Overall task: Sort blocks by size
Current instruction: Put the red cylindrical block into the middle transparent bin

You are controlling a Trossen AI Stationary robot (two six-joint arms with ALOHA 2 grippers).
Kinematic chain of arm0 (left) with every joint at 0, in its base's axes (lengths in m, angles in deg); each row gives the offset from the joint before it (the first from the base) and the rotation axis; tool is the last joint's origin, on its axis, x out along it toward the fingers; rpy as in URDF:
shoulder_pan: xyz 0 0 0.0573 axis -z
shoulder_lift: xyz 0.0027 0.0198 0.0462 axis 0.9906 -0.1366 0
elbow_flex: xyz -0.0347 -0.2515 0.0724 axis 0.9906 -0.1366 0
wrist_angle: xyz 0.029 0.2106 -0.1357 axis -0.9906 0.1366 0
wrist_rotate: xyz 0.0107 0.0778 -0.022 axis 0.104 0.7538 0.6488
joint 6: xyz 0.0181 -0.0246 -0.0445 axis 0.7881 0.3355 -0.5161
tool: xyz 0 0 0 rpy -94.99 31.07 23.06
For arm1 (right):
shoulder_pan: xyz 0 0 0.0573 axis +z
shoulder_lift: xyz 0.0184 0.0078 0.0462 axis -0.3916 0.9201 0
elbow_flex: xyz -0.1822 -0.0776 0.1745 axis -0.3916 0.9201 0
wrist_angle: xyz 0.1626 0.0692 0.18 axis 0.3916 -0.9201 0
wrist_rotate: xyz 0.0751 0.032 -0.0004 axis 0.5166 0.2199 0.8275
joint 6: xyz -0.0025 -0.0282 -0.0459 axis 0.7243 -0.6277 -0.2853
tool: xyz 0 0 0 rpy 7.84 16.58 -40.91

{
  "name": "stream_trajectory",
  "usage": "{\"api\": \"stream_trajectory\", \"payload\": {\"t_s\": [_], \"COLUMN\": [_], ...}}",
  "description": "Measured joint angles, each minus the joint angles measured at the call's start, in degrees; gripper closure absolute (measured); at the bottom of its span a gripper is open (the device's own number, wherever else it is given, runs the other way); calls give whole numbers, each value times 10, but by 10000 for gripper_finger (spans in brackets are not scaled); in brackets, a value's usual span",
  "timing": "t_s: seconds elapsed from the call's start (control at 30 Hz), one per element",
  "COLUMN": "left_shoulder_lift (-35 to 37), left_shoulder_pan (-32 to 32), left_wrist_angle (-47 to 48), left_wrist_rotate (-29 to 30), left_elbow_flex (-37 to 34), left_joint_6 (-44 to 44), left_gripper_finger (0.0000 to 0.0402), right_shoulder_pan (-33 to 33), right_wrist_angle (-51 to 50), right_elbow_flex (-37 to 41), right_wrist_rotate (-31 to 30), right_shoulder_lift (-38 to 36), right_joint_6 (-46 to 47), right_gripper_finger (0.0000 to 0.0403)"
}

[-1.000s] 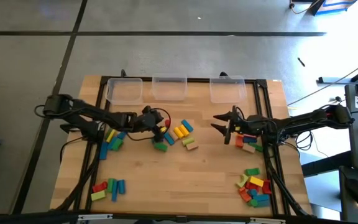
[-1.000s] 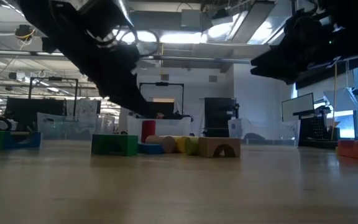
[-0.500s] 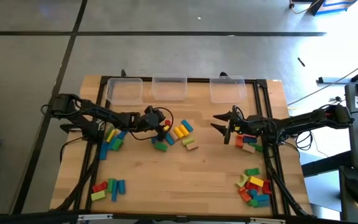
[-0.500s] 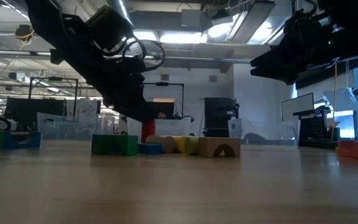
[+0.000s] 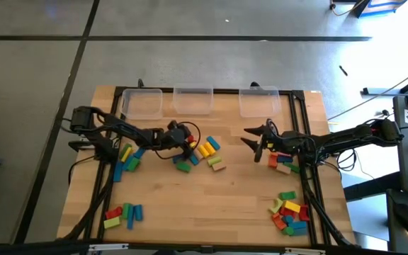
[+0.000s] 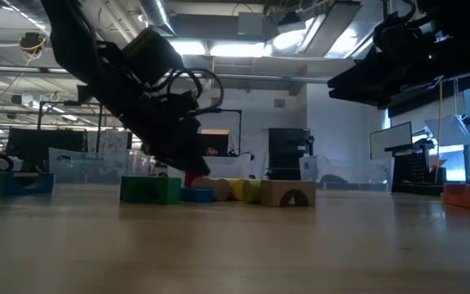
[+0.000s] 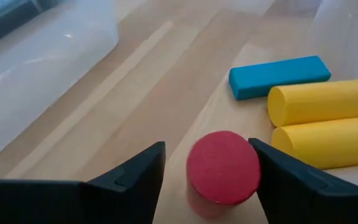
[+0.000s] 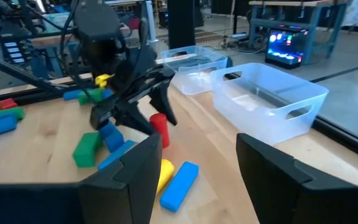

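No lettering, label, brand, number or sign can be read anywhere in these views; the blocks (image 5: 205,149) show plain coloured faces; the clear bins (image 5: 193,100) along the far edge of the tabletop (image 5: 211,205) bear no print; the glowing screen (image 8: 286,41) in the room beyond shows only coloured light, too blurred to make out any characters.
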Motion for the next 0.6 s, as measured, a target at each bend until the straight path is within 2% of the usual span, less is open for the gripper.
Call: {"api": "stream_trajectory", "payload": {"t_s": [0.27, 0.43, 0.6], "left_shoulder_lift": [1, 3, 44], "left_shoulder_pan": [0, 0, 0], "left_wrist_angle": [-10, -4, 35], "left_wrist_rotate": [-1, -1, -1], "left_elbow_flex": [0, 0, 25], "left_joint_6": [18, 31, 38], "left_gripper_finger": [279, 279, 279], "right_shoulder_pan": [0, 0, 0], "right_wrist_angle": [-3, -3, -3], "right_elbow_flex": [0, 0, 0], "right_wrist_rotate": [-18, -25, -25], "right_shoulder_lift": [0, 0, 0], "right_joint_6": [-1, -13, -13], "right_gripper_finger": [194, 194, 194]}}
